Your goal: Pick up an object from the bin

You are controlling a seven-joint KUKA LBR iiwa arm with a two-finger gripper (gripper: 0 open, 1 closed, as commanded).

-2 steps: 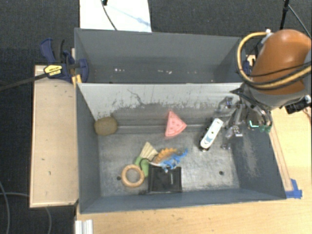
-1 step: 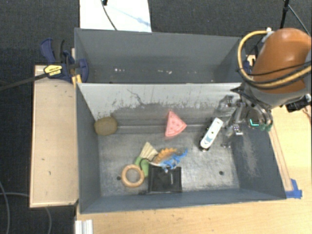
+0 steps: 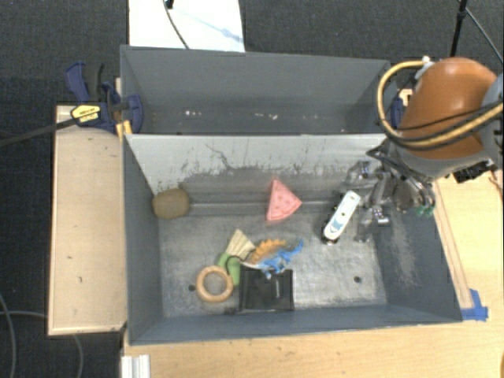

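The grey bin (image 3: 409,278) sits on light wood, its floor mostly bare. Your gripper (image 3: 368,215) hangs low by the right wall; you cannot tell whether it is wide or closed. The white oblong piece (image 3: 341,216) with a blue mark lies tilted just beside it, toward the middle. It seems the easier pick, being well apart from the heap (image 3: 252,262) at the front edge

We count nine loose things in the bin (image 3: 260,93): one brownish lump (image 3: 171,203), one pink wedge (image 3: 283,201), one white oblong piece (image 3: 341,216), one wooden ring (image 3: 214,283), one black square pad (image 3: 266,290), and, heaped together, one cream piece (image 3: 240,246), one green piece (image 3: 234,265), one orange piece (image 3: 268,248), one blue piece (image 3: 285,256).
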